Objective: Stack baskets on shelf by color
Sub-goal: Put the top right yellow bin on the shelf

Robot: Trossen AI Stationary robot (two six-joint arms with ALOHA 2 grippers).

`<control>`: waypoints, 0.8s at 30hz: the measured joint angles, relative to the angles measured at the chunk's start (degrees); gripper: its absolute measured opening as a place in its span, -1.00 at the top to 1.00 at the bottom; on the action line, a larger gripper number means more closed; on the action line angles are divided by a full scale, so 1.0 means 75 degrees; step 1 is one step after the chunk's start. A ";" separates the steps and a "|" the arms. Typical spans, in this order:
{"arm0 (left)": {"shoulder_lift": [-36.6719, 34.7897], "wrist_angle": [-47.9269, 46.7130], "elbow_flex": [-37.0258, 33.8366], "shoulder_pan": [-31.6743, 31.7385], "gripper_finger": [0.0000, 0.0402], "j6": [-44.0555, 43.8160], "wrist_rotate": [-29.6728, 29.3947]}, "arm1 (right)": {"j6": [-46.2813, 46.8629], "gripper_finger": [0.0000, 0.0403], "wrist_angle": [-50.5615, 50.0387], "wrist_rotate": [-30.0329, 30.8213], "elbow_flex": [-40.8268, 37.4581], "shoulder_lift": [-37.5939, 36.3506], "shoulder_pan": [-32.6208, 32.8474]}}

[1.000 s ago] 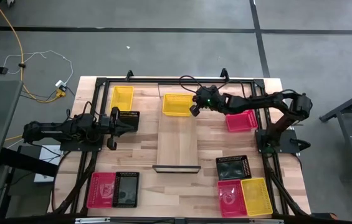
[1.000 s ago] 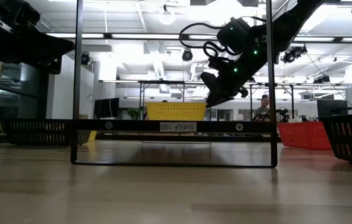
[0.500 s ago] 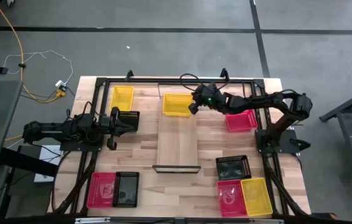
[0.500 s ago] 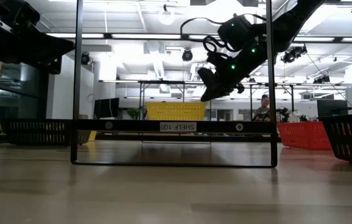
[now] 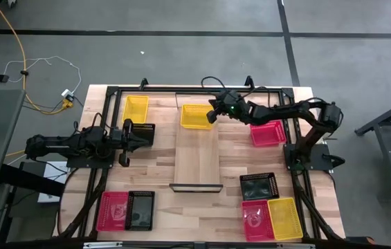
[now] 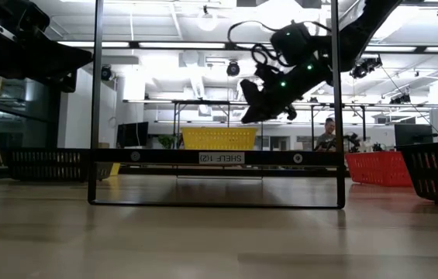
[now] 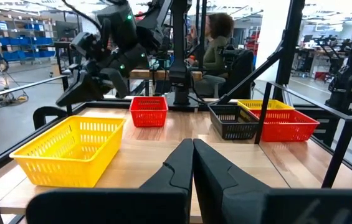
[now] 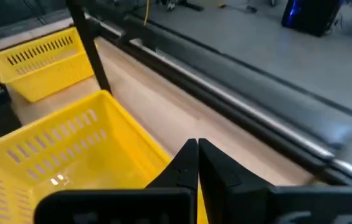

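At the far end of the shelf (image 5: pixel 196 153), in the high view, the yellow basket (image 5: pixel 196 116) is sitting with its long axis running across the plank, and the right gripper (image 5: pixel 212 115) is hanging over that basket's right-hand edge, holding nothing. The left gripper (image 5: pixel 142 135) is waiting well to the left beside a black basket (image 5: pixel 140 131), so the right arm is clearly the nearer one.

In the low view, the right gripper (image 6: pixel 248 115) is hovering above the yellow basket (image 6: pixel 219 138), apart from its rim.

In the left wrist view, the left gripper (image 7: pixel 192 163) is showing its fingers pressed together on nothing.

In the right wrist view, the right gripper (image 8: pixel 197 163) is likewise showing closed, empty fingers, with the yellow basket (image 8: pixel 51 158) lying just below and ahead.
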 joint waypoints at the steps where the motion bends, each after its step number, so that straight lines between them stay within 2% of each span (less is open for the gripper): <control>1: 0.0000 -0.0001 -0.0001 0.0000 1.00 0.0001 0.0000 | 0.0046 1.00 -0.0112 0.0000 0.0140 0.0105 0.0027; 12: 0.0000 -0.0001 0.0000 0.0000 1.00 0.0001 0.0000 | -0.0115 1.00 -0.2294 0.0429 0.2411 0.1209 0.0221; 24: 0.0000 -0.0001 -0.0001 0.0000 1.00 0.0000 0.0000 | 0.0266 1.00 -0.2921 0.0537 0.2688 0.1540 0.0236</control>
